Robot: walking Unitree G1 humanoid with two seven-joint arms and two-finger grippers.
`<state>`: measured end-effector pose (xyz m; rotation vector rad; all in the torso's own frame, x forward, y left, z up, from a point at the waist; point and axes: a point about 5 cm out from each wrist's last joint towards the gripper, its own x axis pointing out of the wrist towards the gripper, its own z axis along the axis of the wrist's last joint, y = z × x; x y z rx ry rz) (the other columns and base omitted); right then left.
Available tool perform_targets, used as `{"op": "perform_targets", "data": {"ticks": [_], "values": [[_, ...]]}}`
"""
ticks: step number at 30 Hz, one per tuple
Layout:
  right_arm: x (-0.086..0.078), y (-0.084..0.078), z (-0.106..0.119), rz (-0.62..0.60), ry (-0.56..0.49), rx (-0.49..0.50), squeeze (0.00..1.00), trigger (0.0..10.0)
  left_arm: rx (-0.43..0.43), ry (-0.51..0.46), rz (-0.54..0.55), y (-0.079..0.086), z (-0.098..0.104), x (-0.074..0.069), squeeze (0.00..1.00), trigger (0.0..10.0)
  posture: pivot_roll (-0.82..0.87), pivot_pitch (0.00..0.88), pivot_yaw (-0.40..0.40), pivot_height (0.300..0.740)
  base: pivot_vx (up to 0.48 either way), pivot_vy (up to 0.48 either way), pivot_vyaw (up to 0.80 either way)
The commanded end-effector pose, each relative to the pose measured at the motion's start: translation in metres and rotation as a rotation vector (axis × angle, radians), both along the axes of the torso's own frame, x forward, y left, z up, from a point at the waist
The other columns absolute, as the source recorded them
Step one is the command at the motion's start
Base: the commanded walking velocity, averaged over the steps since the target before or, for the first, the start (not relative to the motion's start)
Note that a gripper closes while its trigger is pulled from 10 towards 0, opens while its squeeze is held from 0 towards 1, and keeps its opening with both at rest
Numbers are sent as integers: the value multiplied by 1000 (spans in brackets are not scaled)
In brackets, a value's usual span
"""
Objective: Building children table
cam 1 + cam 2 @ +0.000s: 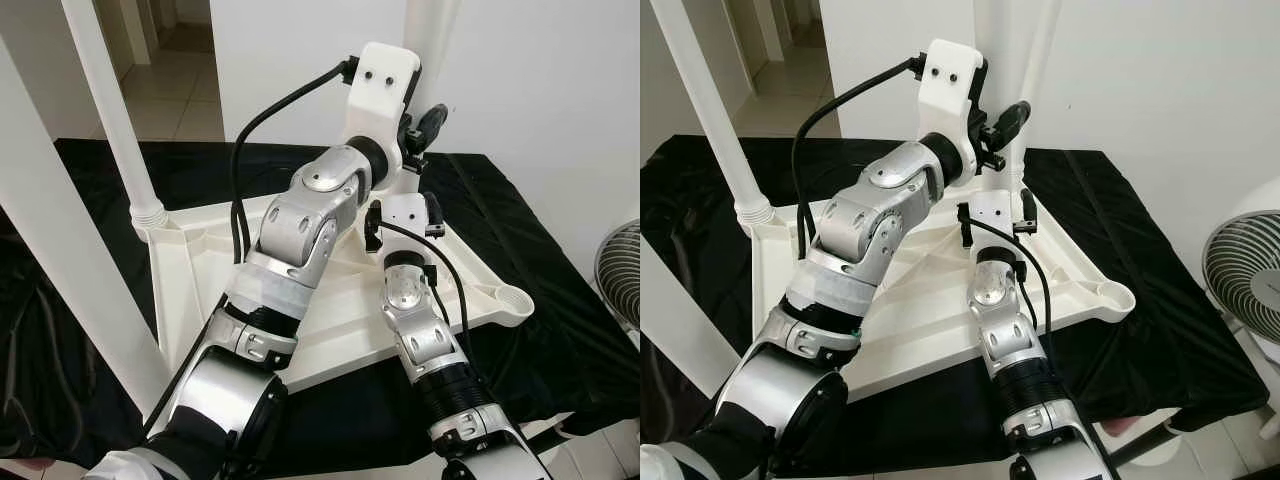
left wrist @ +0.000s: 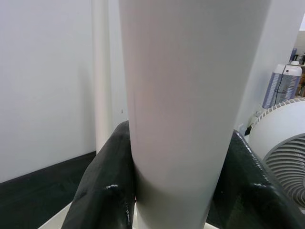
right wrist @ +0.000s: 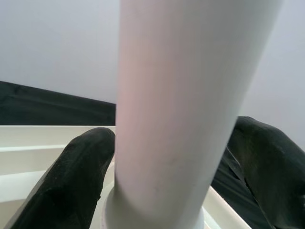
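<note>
A white plastic table top point(image 1: 330, 320) lies upside down on a black cloth point(image 1: 560, 300). Three white legs stand up from its corners: one at the back left point(image 1: 115, 120), one close at the near left point(image 1: 50, 250), and the far leg point(image 1: 1035, 60). My left gripper point(image 1: 1002, 125) is shut on the far leg well above its base; its black fingers point(image 2: 107, 191) press the white tube point(image 2: 186, 105). My right gripper point(image 1: 405, 195) is open around the same leg point(image 3: 186, 105) just above the socket, with a finger point(image 3: 81, 176) on each side. The right corner socket point(image 1: 510, 298) has no leg.
A white fan point(image 1: 1245, 270) stands on the floor to the right of the cloth. A white wall rises right behind the far leg. A tiled hallway point(image 1: 170, 90) opens at the back left.
</note>
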<state>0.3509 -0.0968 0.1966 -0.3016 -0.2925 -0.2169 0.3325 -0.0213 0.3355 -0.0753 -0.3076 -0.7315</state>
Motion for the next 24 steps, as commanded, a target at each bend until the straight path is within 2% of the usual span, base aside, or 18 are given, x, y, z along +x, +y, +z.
{"op": "perform_targets", "data": {"ticks": [1, 18, 19, 20, 21, 23, 24], "values": [[0, 2, 1, -8, -13, -6, 0, 10000, -23, -20, 23, -3, 9, -2, 0, 10000, 16, 27, -50, 740, 0, 0, 0], [4, -4, 14, -56, -85, 30, 0, 10000, -19, -20, 4, -6, 9, -5, 0, 10000, 23, 25, -45, 740, 0, 0, 0], [5, -4, 15, -61, -88, 32, 0, 7412, -19, -21, 3, -7, 9, -6, 0, 10000, 26, 24, -46, 740, 0, 0, 0], [5, -4, 15, -64, -91, 33, 0, 7412, -20, -21, 2, -7, 9, -6, 0, 10000, 26, 24, -46, 740, 0, 0, 0], [5, -5, 15, -68, -93, 41, 0, 4431, -20, -22, 2, -7, 10, -7, 0, 10000, 29, 24, -47, 740, 0, 0, 0], [5, -5, 15, -69, -94, 46, 0, 4431, -21, -22, 2, -7, 10, -7, 0, 10000, 29, 24, -47, 740, 0, 0, 0], [6, -6, 14, -77, -93, 51, 0, 314, -22, -23, 2, -7, 10, -7, 0, 10000, 31, 25, -47, 740, 0, 0, 0]]}}
